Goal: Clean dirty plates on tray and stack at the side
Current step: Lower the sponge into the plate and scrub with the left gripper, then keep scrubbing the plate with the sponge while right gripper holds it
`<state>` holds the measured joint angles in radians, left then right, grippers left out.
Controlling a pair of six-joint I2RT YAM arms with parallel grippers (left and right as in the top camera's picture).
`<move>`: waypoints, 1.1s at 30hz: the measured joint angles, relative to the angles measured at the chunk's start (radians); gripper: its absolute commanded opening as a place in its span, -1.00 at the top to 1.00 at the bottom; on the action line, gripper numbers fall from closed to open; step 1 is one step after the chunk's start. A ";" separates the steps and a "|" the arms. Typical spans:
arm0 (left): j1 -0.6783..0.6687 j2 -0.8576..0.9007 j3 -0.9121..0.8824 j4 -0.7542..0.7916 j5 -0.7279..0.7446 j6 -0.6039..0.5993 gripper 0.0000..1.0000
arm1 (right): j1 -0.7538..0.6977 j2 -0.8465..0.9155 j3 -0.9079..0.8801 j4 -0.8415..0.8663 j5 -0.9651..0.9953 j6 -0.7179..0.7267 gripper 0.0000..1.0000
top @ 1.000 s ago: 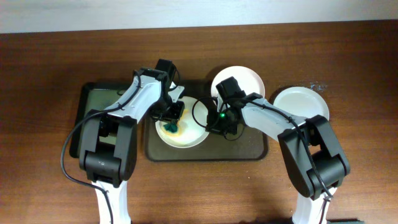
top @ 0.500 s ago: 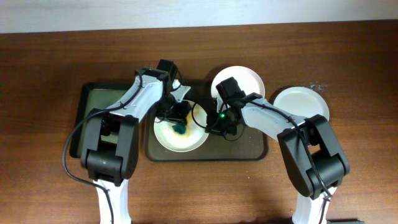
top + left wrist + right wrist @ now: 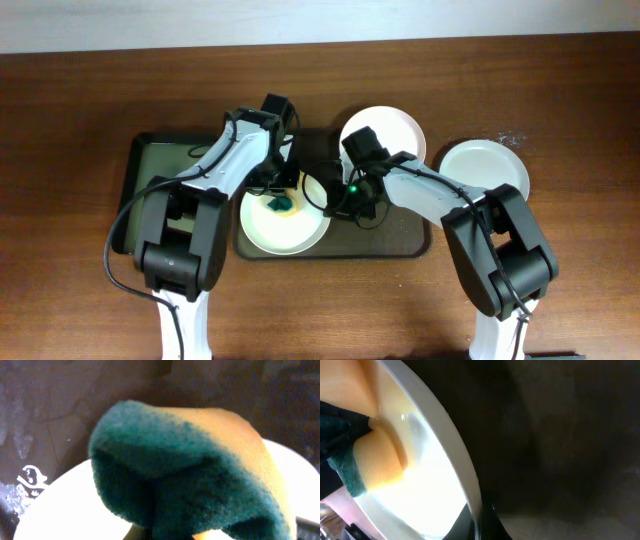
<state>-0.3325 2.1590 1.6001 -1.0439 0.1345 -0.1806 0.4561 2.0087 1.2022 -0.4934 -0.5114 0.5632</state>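
Note:
A white plate with yellowish smears (image 3: 285, 225) lies on the left part of the dark tray (image 3: 400, 240). My left gripper (image 3: 281, 197) is shut on a green and yellow sponge (image 3: 279, 204) and presses it on the plate; the sponge fills the left wrist view (image 3: 185, 465). My right gripper (image 3: 333, 199) is shut on that plate's right rim, seen in the right wrist view (image 3: 465, 480). A second white plate (image 3: 395, 128) sits at the tray's back. A third white plate (image 3: 485, 165) lies on the table to the right.
A narrower black tray with a green inside (image 3: 165, 175) lies left of the dark tray, under my left arm. The brown wooden table (image 3: 80, 120) extends to all sides. A pale wall edge runs along the back.
The smeared plate has shifted down and left on the tray. My left gripper with the sponge stayed in about the same place. My right gripper stayed on the rim.

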 measured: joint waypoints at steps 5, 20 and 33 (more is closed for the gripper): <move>0.027 0.002 -0.014 0.042 0.252 0.246 1.00 | 0.000 0.000 0.000 -0.006 -0.004 -0.002 0.92; -0.010 -0.005 0.011 -0.125 -0.359 -0.201 1.00 | 0.000 0.006 0.003 0.013 -0.006 -0.009 0.92; 0.017 0.002 0.014 -0.068 0.069 0.075 1.00 | 0.001 0.006 0.003 0.002 -0.012 -0.009 0.91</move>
<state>-0.3157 2.1609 1.6138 -1.1122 0.2031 -0.1059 0.4572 2.0144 1.2049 -0.4915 -0.5232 0.5541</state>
